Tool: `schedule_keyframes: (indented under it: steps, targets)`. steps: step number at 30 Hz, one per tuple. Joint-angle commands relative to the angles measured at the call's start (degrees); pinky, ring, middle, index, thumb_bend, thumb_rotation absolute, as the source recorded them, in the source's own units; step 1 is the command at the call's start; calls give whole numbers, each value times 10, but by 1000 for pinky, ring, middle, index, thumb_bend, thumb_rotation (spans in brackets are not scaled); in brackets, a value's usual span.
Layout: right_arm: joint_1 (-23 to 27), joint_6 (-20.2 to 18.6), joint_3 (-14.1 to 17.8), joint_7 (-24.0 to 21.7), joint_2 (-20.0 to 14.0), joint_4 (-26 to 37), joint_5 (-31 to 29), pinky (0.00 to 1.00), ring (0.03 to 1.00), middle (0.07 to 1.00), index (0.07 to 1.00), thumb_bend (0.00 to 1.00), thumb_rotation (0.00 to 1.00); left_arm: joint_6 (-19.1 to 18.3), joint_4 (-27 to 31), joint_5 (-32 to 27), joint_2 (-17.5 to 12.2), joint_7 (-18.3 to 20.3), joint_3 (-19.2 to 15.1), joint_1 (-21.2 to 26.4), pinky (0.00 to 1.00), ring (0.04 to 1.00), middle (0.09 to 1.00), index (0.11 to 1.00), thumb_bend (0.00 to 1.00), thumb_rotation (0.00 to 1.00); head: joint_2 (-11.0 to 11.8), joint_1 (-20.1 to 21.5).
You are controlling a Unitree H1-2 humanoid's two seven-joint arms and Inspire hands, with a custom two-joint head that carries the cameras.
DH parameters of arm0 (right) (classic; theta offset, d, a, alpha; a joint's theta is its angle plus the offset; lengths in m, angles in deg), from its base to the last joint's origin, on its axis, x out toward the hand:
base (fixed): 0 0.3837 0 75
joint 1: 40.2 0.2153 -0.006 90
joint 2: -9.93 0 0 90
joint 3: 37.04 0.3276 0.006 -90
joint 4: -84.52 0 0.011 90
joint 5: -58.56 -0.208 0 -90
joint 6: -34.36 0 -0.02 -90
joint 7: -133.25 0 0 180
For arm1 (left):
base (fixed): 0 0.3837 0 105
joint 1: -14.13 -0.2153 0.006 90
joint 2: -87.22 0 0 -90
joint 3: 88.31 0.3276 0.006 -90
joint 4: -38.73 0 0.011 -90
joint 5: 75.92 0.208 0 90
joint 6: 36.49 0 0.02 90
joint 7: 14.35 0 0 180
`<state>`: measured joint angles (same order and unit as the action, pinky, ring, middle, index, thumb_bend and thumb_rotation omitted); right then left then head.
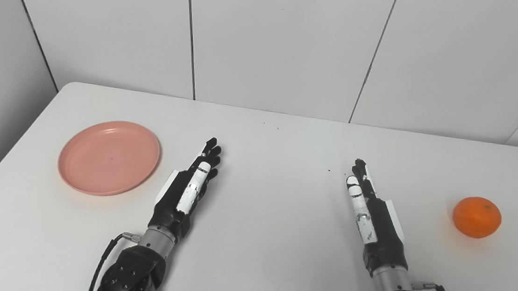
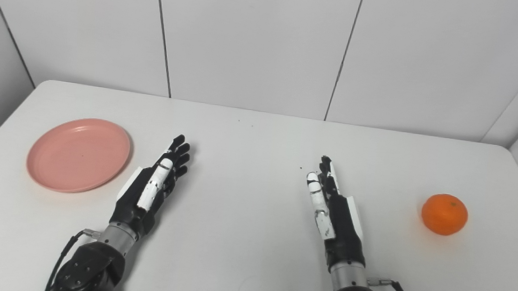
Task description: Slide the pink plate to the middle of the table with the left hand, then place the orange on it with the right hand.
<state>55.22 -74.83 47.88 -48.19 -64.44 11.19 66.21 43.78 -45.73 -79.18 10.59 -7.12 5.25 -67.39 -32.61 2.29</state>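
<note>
A round pink plate (image 1: pixel 109 157) lies flat on the left part of the white table (image 1: pixel 277 156). An orange (image 1: pixel 476 217) rests on the table at the far right. My left hand (image 1: pixel 190 185) stretches forward just right of the plate, open, fingers straight, holding nothing and not touching the plate. My right hand (image 1: pixel 368 206) lies right of centre, also open with fingers extended, a good gap left of the orange. In the right eye view the plate (image 2: pixel 78 154), orange (image 2: pixel 444 214), left hand (image 2: pixel 154 185) and right hand (image 2: pixel 331 205) stand the same way.
White wall panels (image 1: pixel 277 44) rise behind the table's far edge. The table's left and right edges run close to the plate and the orange. A few dark specks (image 1: pixel 329 171) dot the tabletop between the hands.
</note>
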Motion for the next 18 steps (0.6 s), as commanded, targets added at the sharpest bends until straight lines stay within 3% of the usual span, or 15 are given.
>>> schedule_keyframes:
  steps: [1,18]
  targets:
    - [10,9,2,1,-2,13,1,1000,997,1000,1000,198,1000,11,16,0,2,-2,0,13,1000,1000,1000,1000,390,1000,0,-1]
    - [12,10,1,3,-3,10,4,1000,993,1000,1000,206,1000,11,14,-1,0,0,1,14,1000,1000,1000,1000,389,1000,0,-1]
